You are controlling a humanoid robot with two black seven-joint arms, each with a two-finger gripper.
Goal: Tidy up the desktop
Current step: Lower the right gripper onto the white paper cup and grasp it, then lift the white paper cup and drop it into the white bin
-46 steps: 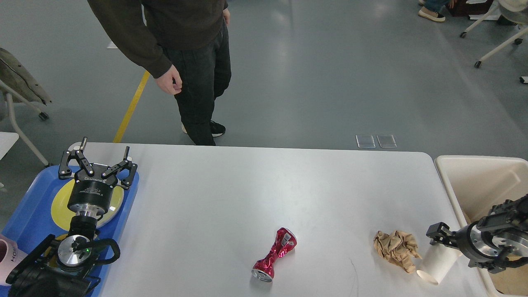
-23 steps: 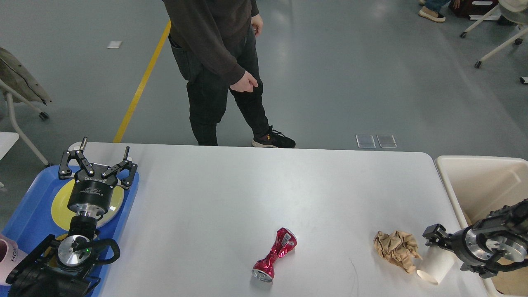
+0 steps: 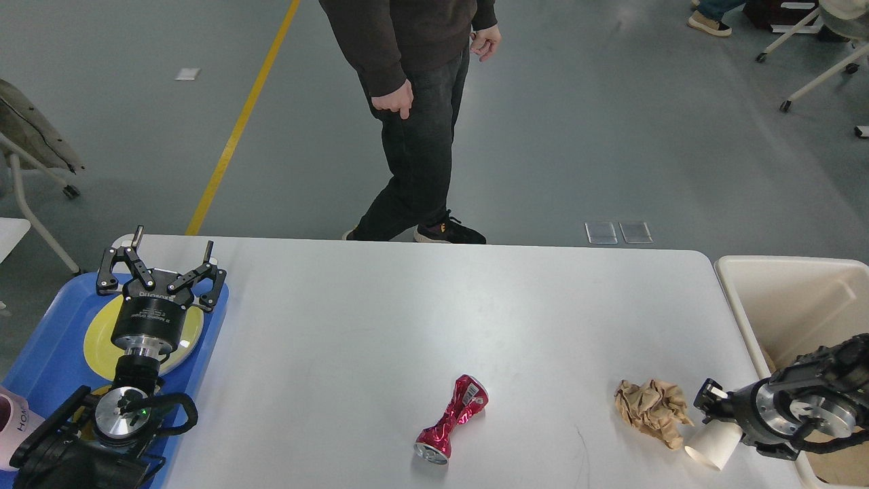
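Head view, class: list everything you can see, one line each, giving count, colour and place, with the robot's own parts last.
Desktop: one, white, centre.
Crushed can: one, red, lying near front centre.
Crumpled paper: one, brown, front right.
Paper cup: one, white, lying beside the paper, at the right gripper.
Tray: one, blue, left edge.
Plate: one, yellow, on the tray.
Bin: one, cream, right of the desktop.
Person: one, dark clothes, standing behind the desktop.
Left gripper: black, open, above the plate.
Right gripper: black, at the cup; opening unclear.

White, matte, round-cornered desktop (image 3: 380, 319), littered.
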